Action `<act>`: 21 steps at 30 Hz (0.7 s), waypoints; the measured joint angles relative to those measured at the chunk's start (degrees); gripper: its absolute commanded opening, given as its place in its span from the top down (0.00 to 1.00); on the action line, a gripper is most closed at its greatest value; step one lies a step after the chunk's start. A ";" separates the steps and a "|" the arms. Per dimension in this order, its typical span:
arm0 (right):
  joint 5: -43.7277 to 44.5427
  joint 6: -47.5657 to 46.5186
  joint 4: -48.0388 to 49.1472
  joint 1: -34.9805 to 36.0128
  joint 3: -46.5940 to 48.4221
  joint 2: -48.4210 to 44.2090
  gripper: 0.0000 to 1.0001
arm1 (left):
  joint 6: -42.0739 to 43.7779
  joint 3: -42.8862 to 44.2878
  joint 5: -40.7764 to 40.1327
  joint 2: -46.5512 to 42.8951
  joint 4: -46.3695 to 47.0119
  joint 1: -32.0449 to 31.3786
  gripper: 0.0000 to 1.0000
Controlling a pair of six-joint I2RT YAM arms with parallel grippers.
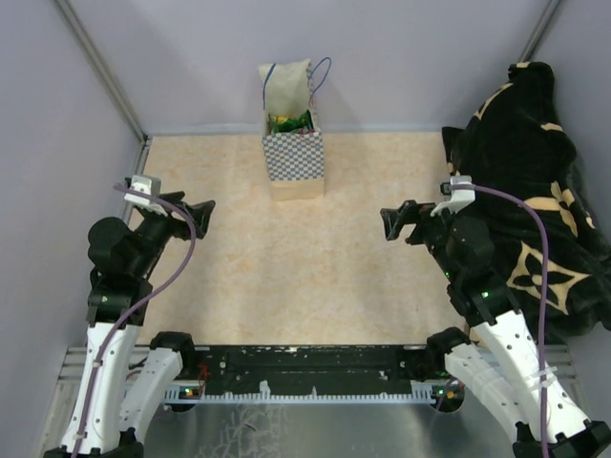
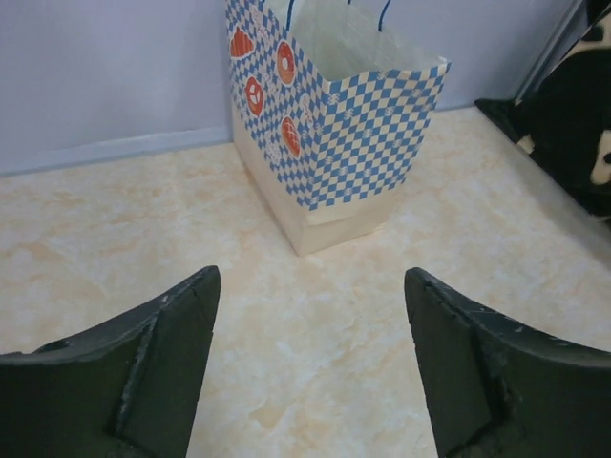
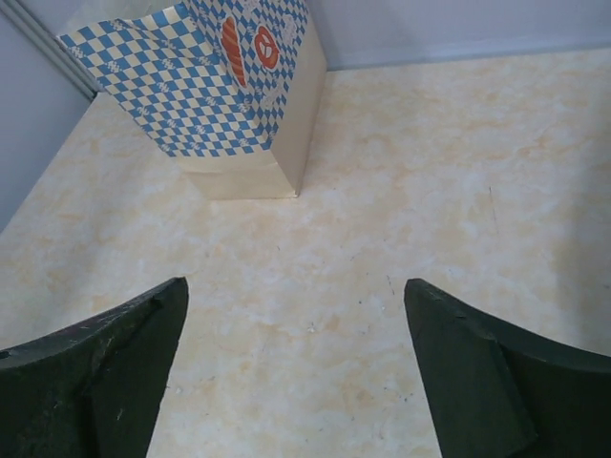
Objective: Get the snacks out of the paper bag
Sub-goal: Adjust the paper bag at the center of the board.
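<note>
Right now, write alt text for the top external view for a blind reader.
A cream paper bag with a blue-checkered band stands upright at the far edge of the table, green and yellow snacks showing in its open top. The left gripper and right gripper hover open and empty on either side; a black-and-tan blanket is heaped at right.

The paper bag (image 1: 294, 160) is matt paper, the snacks (image 1: 289, 122) glossy film; the table (image 1: 315, 272) smooth, marble-patterned; the blanket (image 1: 520, 157) soft plush cloth.
</note>
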 measured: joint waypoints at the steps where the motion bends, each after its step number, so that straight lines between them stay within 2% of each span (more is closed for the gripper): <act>1: 0.07 0.17 0.00 0.02 0.00 -0.33 0.61 | -0.24 0.00 0.22 0.00 -0.33 0.07 0.82; 2: 0.09 0.37 -0.02 0.02 0.00 -0.68 0.85 | -0.35 0.00 0.57 0.00 -0.72 0.17 0.89; 4: -0.31 -0.20 -0.13 0.04 0.00 -1.22 0.94 | 0.07 0.04 0.98 -0.02 -1.51 0.22 0.98; 5: -0.52 0.02 -0.31 0.11 0.00 -1.55 0.78 | 0.31 0.11 1.25 -0.09 -1.88 0.24 0.78; 6: -0.61 -0.07 -0.46 0.20 0.00 -1.86 0.29 | 0.39 0.15 1.38 -0.13 -2.03 0.26 0.29; 7: -0.74 -0.04 -0.66 0.28 0.00 -2.14 0.11 | 0.87 0.28 1.42 -0.13 -2.27 0.24 0.11; 9: -0.61 0.35 -0.92 0.31 0.00 -2.58 0.03 | 0.63 0.92 1.81 0.02 -2.67 0.26 0.02; 10: -0.39 0.33 -1.01 0.31 0.00 -2.91 0.03 | 0.48 1.42 2.10 0.28 -2.84 0.26 0.41; 11: -0.28 0.55 -1.03 0.31 -0.07 -3.17 0.38 | 0.46 2.01 2.47 0.74 -2.93 0.26 0.90; 12: -0.11 0.63 -0.94 0.31 -0.26 -3.45 0.88 | 0.22 2.64 2.89 1.33 -3.10 0.26 0.99; 13: -0.15 0.39 -0.72 0.31 -0.72 -4.02 1.00 | 0.31 3.19 3.19 2.03 -3.23 0.26 1.00; 14: -0.39 0.11 -0.63 0.31 -1.16 -4.57 1.00 | 0.42 3.74 3.41 2.78 -3.63 0.26 1.00; 15: -0.42 0.17 -0.74 0.33 -1.49 -4.94 0.71 | 0.59 4.07 3.52 3.32 -3.80 0.28 0.81; 16: -0.37 0.39 -0.98 0.37 -1.49 -5.11 0.16 | 0.61 4.39 3.67 3.87 -4.20 0.28 0.39; 17: -0.31 0.74 -0.96 0.37 -1.49 -5.16 0.03 | 0.57 4.63 3.93 4.28 -4.50 0.31 0.07; 18: 0.07 0.63 -1.01 0.39 -1.49 -5.18 0.01 | 0.85 4.74 4.28 4.79 -4.83 0.35 0.10; 19: 0.33 0.66 -1.07 0.42 -1.49 -5.20 0.22 | 0.46 4.85 4.83 5.31 -5.14 0.42 0.66; 20: 0.90 0.37 -1.05 0.42 -1.49 -5.25 0.71 | -0.15 4.96 5.22 5.70 -5.44 0.42 0.96; 21: 1.25 -0.07 -0.94 0.42 -1.60 -5.42 1.00 | -0.57 5.29 5.81 6.34 -5.90 0.48 1.00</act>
